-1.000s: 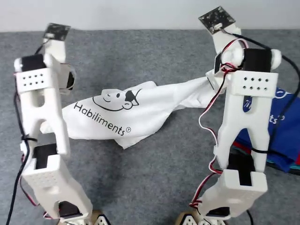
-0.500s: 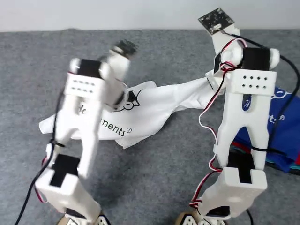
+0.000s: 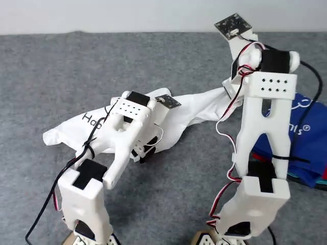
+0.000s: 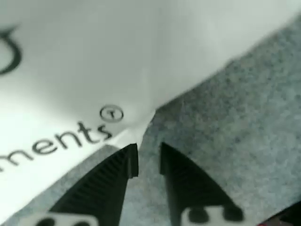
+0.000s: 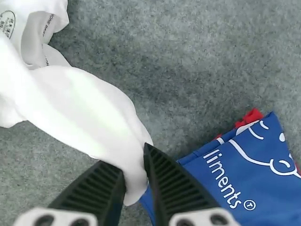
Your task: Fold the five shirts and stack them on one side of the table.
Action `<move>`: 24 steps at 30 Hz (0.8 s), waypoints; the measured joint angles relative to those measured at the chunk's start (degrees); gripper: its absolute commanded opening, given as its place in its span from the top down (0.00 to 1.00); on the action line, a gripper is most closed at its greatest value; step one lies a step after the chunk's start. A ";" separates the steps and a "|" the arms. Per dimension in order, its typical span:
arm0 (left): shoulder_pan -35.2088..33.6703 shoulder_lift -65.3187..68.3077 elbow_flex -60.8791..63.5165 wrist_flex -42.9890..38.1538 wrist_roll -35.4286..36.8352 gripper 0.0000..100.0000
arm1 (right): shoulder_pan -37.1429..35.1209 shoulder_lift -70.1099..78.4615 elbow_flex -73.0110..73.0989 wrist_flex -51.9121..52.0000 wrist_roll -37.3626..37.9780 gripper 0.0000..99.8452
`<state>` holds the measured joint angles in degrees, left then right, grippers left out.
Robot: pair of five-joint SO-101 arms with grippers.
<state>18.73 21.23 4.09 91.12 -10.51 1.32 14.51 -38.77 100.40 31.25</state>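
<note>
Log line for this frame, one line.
left gripper: open, at white shirt corner | right gripper: shut on white shirt | blue shirt: lying near right gripper

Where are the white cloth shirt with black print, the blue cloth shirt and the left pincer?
white cloth shirt with black print (image 3: 196, 108), high view, stretched middle.
blue cloth shirt (image 5: 244, 174), right wrist view, printed front.
left pincer (image 4: 146, 160), left wrist view, between its fingertips.
</note>
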 measured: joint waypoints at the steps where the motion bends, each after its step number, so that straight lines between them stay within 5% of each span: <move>1: 0.00 0.09 0.00 -0.79 0.00 0.88 | 0.00 0.00 0.00 0.00 0.00 0.99; 24: -6.24 0.70 2.99 -5.80 -2.64 0.88 | 0.00 0.00 0.00 0.00 0.00 0.99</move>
<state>12.48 21.93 7.08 85.32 -13.14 1.32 14.51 -38.77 100.40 31.25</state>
